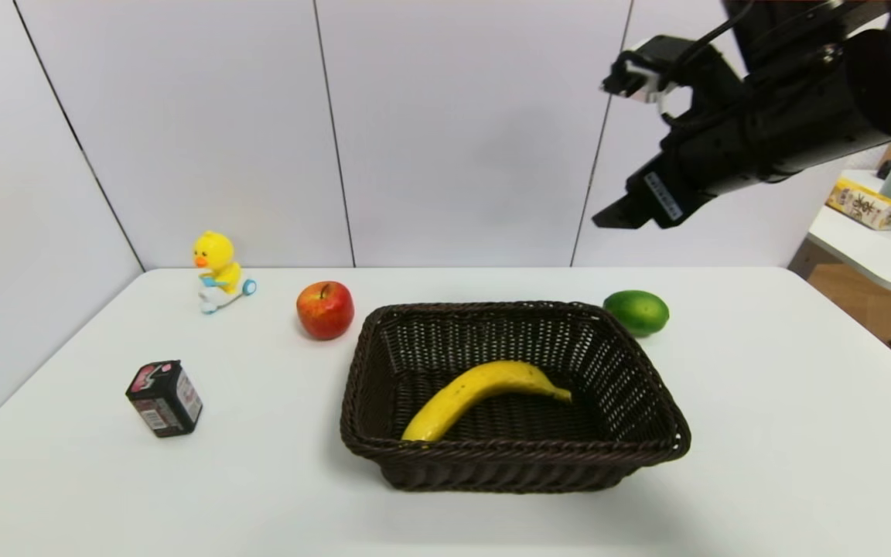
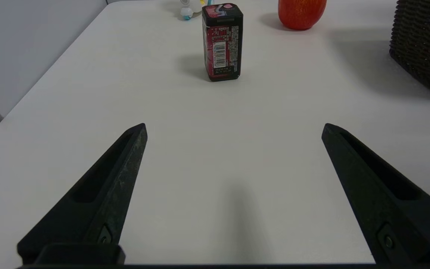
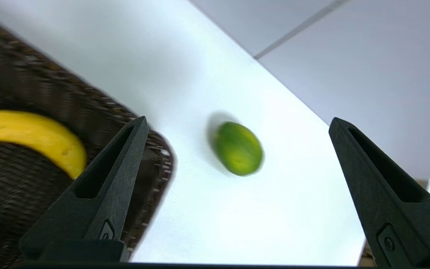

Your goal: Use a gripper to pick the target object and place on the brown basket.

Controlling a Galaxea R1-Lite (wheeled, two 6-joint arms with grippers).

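Observation:
The yellow banana [image 1: 484, 394] lies inside the brown basket [image 1: 384, 325] at the table's middle. It also shows in the right wrist view [image 3: 28, 136], with the basket's rim [image 3: 155, 149] beside it. My right gripper [image 1: 616, 213] hangs high above the basket's far right corner, open and empty; in its own view [image 3: 237, 123] the fingers stand wide apart. My left gripper [image 2: 233, 129] is open and empty, low over the table's near left; it is out of the head view.
A green lime [image 1: 636, 312] lies beyond the basket's far right corner, also seen in the right wrist view [image 3: 239, 148]. A red apple [image 1: 326, 309], a yellow duck toy [image 1: 217, 271] and a small black-and-red box [image 1: 165, 398] stand to the left.

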